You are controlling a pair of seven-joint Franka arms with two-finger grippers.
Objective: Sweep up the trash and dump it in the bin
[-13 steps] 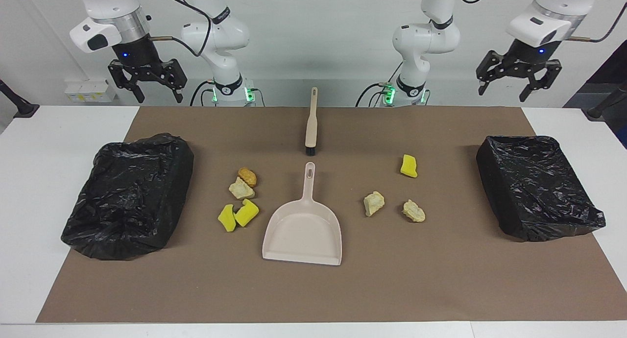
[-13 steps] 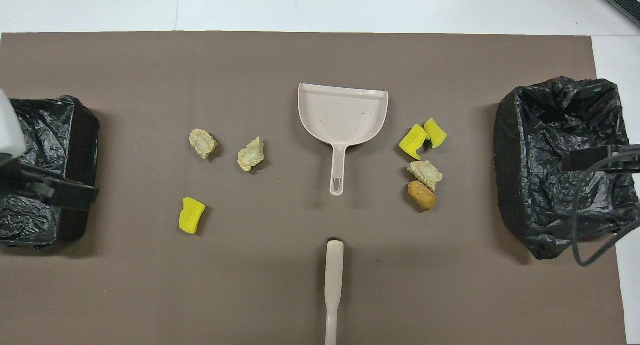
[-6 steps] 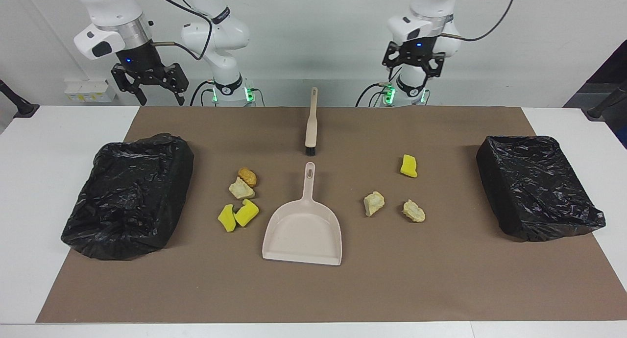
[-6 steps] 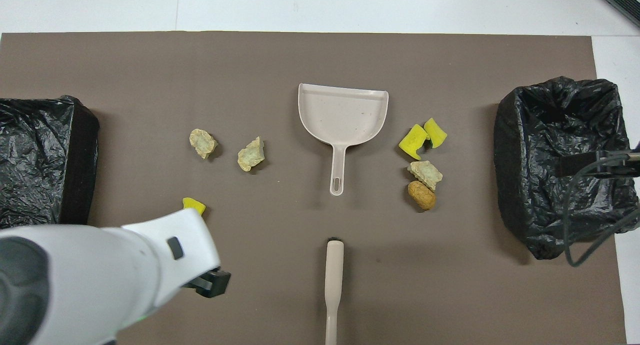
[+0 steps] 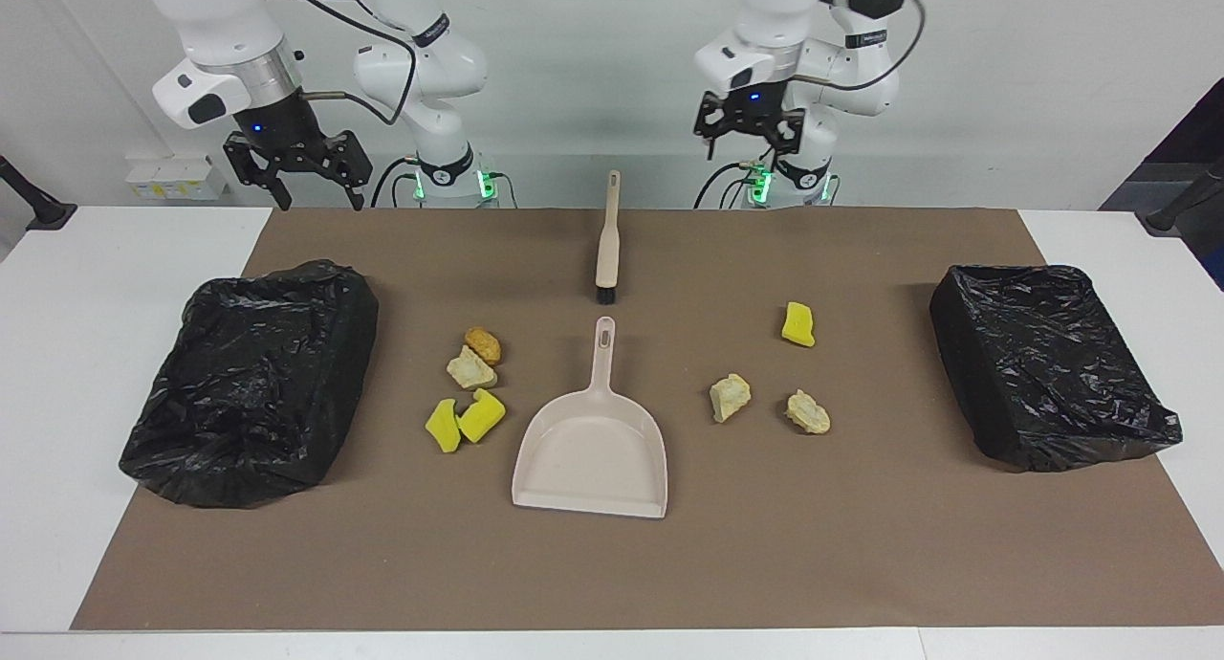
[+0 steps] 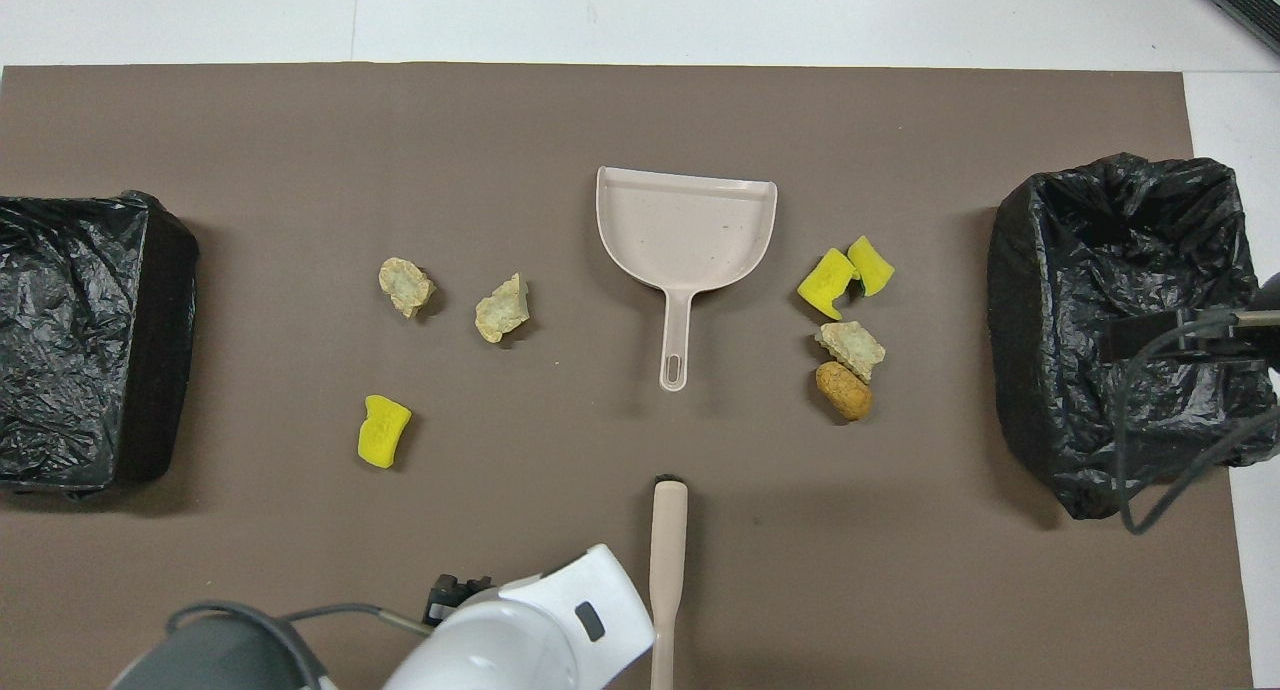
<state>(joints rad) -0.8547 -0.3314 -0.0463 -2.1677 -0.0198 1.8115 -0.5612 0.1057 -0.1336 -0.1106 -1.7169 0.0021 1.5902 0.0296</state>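
Observation:
Seven trash chunks lie on the brown mat. An orange-brown one (image 5: 483, 344), a beige one (image 5: 470, 368) and two yellow ones (image 5: 442, 426) (image 5: 483, 416) lie beside the beige dustpan (image 5: 593, 450) toward the right arm's end. Two beige chunks (image 5: 730, 397) (image 5: 808, 411) and a yellow one (image 5: 798, 323) lie toward the left arm's end. The brush (image 5: 607, 244) lies nearer the robots than the dustpan. My left gripper (image 5: 753, 148) is open, raised beside the brush handle's end. My right gripper (image 5: 320, 196) is open, raised above the bin at its own end.
Two bins lined with black bags stand at the mat's ends, one at the right arm's end (image 5: 354, 335) and one at the left arm's end (image 5: 966, 354). In the overhead view the left arm's white body (image 6: 540, 630) covers the mat beside the brush (image 6: 668, 530).
The left gripper has swung from above the bin at its own end to the middle, beside the brush handle. The right gripper has drifted slightly toward the middle. Nothing on the mat has moved.

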